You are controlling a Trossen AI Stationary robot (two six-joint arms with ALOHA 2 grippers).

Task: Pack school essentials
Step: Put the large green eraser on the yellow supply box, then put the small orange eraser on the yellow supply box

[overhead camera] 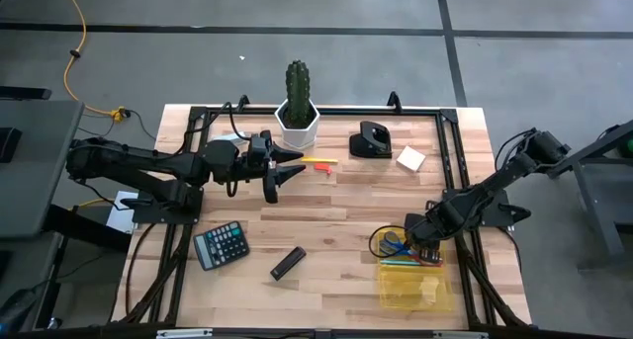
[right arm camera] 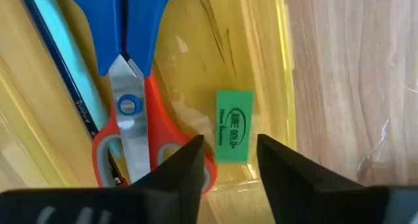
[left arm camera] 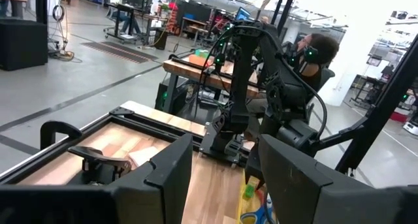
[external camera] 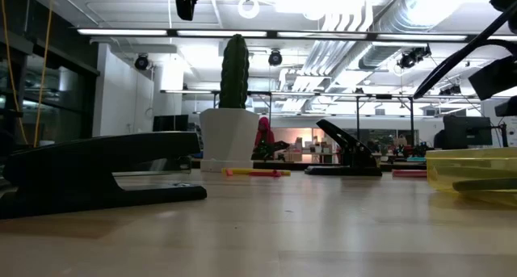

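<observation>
Hanging partly open over the table's far middle, the left gripper (overhead camera: 287, 171) is the nearer one to the yellow-and-red pen (overhead camera: 319, 163), which lies just beside its fingertips with its long axis across the table, while the right gripper (overhead camera: 423, 238), partly open and empty, is in the yellow box (overhead camera: 440, 297).

Blue-handled scissors (right arm camera: 134, 28) cropped at frame edge, handles only partly in view. Print on green eraser (right arm camera: 234, 126) just ahead of pincer reads "JUNE GOLD". Yellow tray (external camera: 472, 174) cut off sideways.

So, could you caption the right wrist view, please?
Right hand open above green eraser and scissors in yellow bin.
</observation>
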